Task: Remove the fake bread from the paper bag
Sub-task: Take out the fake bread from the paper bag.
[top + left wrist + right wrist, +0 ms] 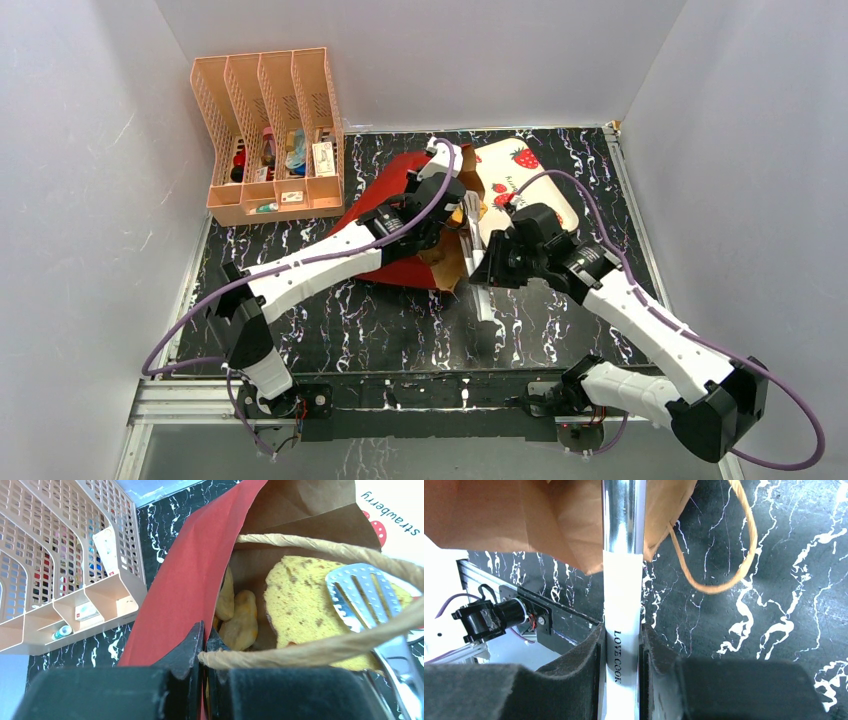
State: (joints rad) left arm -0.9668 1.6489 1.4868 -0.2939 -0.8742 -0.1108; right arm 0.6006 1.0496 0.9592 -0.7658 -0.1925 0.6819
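Two arms meet at the paper bag lying on the table. Only the left wrist view looks into the bag mouth: fake bread inside, a yellow slice with golden pieces behind it, and the slotted head of a pair of tongs over the slice. The left gripper is pinched together on the bag's red rim beside the cord handle. The right wrist view shows the right gripper clamped on the tongs' white handle. The top view alone shows the whole peach organiser.
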